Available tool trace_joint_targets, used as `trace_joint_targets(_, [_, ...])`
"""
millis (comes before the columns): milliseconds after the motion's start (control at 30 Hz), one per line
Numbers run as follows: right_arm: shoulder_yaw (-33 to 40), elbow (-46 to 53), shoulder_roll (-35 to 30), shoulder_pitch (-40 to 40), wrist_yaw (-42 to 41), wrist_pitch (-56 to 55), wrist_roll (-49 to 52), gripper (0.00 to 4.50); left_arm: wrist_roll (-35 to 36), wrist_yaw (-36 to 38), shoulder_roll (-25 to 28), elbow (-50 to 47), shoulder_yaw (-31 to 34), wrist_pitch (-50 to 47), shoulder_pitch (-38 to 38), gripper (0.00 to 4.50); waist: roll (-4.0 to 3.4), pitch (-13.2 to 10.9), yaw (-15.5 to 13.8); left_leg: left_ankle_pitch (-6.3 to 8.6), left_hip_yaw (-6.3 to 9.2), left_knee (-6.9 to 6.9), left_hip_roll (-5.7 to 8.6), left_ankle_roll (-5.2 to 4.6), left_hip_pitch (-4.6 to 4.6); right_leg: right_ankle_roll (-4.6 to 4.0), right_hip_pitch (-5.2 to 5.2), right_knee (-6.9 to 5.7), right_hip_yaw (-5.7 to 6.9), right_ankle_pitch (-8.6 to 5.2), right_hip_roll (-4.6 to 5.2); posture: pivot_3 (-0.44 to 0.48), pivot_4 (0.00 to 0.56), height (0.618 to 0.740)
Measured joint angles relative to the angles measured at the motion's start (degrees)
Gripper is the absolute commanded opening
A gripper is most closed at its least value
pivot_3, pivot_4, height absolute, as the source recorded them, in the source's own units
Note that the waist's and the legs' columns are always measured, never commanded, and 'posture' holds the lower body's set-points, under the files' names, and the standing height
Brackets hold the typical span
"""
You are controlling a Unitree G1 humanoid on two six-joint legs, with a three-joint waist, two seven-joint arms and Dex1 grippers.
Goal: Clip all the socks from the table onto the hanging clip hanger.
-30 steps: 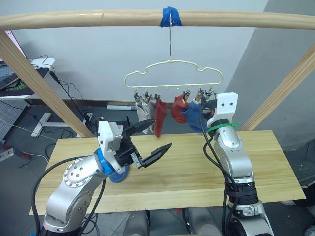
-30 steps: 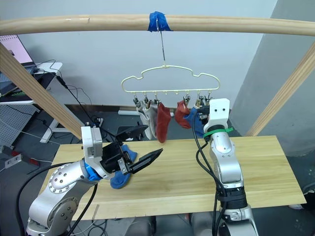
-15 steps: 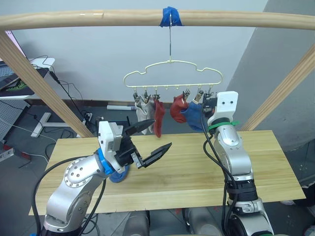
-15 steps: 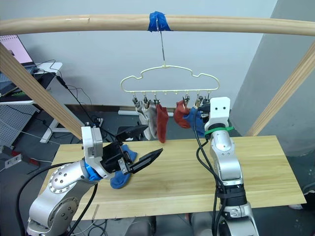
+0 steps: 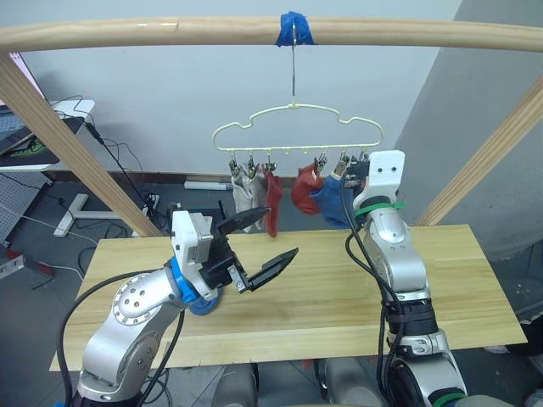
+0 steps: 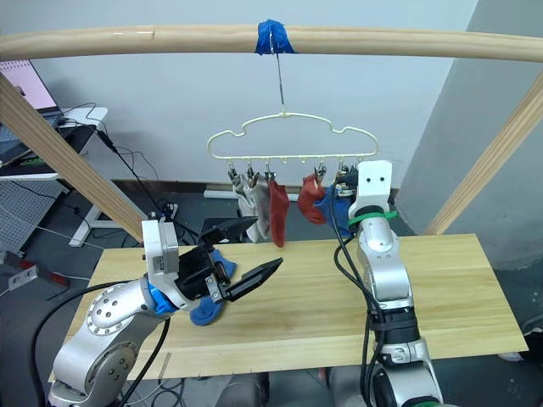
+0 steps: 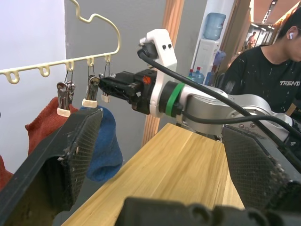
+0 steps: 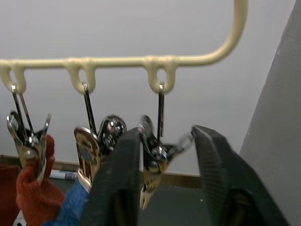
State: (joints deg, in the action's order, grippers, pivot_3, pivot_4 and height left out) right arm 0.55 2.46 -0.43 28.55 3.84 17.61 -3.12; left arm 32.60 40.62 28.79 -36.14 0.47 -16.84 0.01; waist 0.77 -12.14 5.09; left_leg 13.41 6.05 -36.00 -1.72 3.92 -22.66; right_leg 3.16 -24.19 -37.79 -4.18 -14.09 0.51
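Pale wall and grey floor lie behind a frame of round wooden poles point(image 5: 170, 32); from the top pole the clip hanger point(image 5: 297, 127) hangs by its hook at a blue tape wrap point(image 5: 296, 28), above the far edge of the worktop point(image 5: 322, 288).

From my head: grey socks point(image 5: 244, 192), a rust-red sock point(image 5: 273, 203), a second rust-red sock point(image 5: 304, 190) and a blue sock point(image 5: 333, 202) dangle from the clips. My right gripper point(image 5: 351, 172) is raised to the hanger's right end, at the last clips just beside the hung blue sock. My left gripper point(image 5: 261, 246) hovers over the worktop's left part, jaws spread wide and holding nothing. One more blue sock point(image 6: 208, 303) lies on the worktop just under and behind my left wrist, well apart from the hanger.

From my left wrist: my two fingers point(image 7: 75, 155) stand far apart. Between them I see my right arm point(image 7: 188, 101) reaching to the end clip point(image 7: 106, 92), next to the blue sock. A person point(image 7: 277, 70) in a dark shirt is visible behind my right arm.

From my right wrist: my jaws are parted on either side of the last metal clip, close against it but not pressed shut. The neighbouring clip bites blue knit, the next one red.
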Motion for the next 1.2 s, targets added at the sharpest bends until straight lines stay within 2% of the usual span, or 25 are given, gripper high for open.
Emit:
trace_joint_targets(100, [0.1,-0.3,0.3,0.2,0.0,-0.7,0.2,0.21,0.0,-0.1,0.0,0.0,0.0,0.0,0.0,4.5,0.0,0.0,0.0,0.0,0.0,0.0,0.0,0.0,-0.02,0.05,0.0,0.01,0.0,0.03,0.0,-0.053,0.185,0.74])
trace_joint_targets(167, [0.1,-0.3,0.4,0.2,0.0,-0.9,0.2,0.01,0.0,-0.1,0.0,0.0,0.0,0.0,0.0,4.5,0.0,0.0,0.0,0.0,0.0,0.01,0.0,0.0,-0.02,0.06,0.0,0.01,0.0,0.03,0.0,-0.053,0.186,0.74])
trace_joint_targets(400, [0.2,-0.3,-0.7,0.2,-1.4,-0.9,0.5,0.01,-0.1,-0.7,0.0,0.0,-0.1,0.0,0.0,4.5,0.0,0.0,0.0,0.0,0.0,0.0,0.0,0.0,-0.01,0.03,0.0,0.0,0.0,0.02,0.0,-0.063,0.184,0.74])
trace_joint_targets(600, [3.1,2.5,-11.4,0.9,-15.7,8.4,10.6,0.01,-3.7,-3.3,0.2,3.0,0.0,-0.4,0.8,4.5,-0.01,0.0,0.0,0.0,0.0,0.0,0.0,0.0,0.0,0.04,0.01,0.01,0.0,0.02,0.0,-0.08,0.182,0.74])
trace_joint_targets(700, [5.6,4.2,-15.5,2.5,-21.3,15.2,16.3,0.01,-5.8,-4.5,0.5,7.6,0.2,-1.1,1.4,4.5,0.0,0.0,0.0,0.0,0.01,0.0,0.0,-0.01,0.03,-0.02,0.02,-0.02,0.02,-0.01,-0.01,-0.102,0.177,0.74])
trace_joint_targets(767, [6.7,4.2,-19.2,4.3,-26.1,23.6,22.4,0.01,-7.4,-4.9,1.4,12.2,0.4,-1.3,0.8,4.5,-0.02,0.0,0.0,0.0,0.0,-0.02,0.0,-0.01,0.03,-0.03,0.02,-0.04,0.0,-0.02,-0.01,-0.11,0.175,0.74])
trace_joint_targets(867, [10.1,4.1,-23.7,8.3,-31.6,37.5,31.7,0.01,-13.0,-3.6,5.3,24.4,0.3,0.5,-0.9,4.5,-0.01,0.0,0.1,0.0,0.02,-0.03,0.0,-0.02,0.04,-0.12,0.01,-0.06,0.03,-0.06,-0.04,-0.119,0.173,0.74])
trace_joint_targets(967, [14.1,3.9,-23.2,10.6,-31.9,48.7,39.2,0.01,-19.8,-2.8,7.6,35.6,-0.6,6.5,-3.7,4.5,-0.01,0.0,0.3,0.0,0.02,0.0,0.0,-0.01,-0.05,-0.03,-0.05,-0.03,0.04,-0.01,-0.04,-0.121,0.173,0.74])
trace_joint_targets(1100, [15.9,3.9,-21.3,10.8,-31.0,56.3,43.9,0.01,-23.9,-2.6,7.8,43.3,-1.2,11.3,-7.2,4.5,-0.01,0.0,0.4,0.01,0.0,0.02,0.0,-0.01,-0.17,0.04,-0.12,0.03,0.04,0.04,0.0,-0.13,0.178,0.74])
trace_joint_targets(1200, [17.4,4.0,-20.4,10.9,-29.5,59.3,46.0,0.01,-25.1,-2.7,7.2,49.4,-1.2,11.3,-9.2,4.5,-0.01,0.0,0.6,0.01,0.01,0.03,0.0,-0.01,-0.21,0.0,-0.16,0.02,0.06,0.07,0.0,-0.133,0.182,0.74])
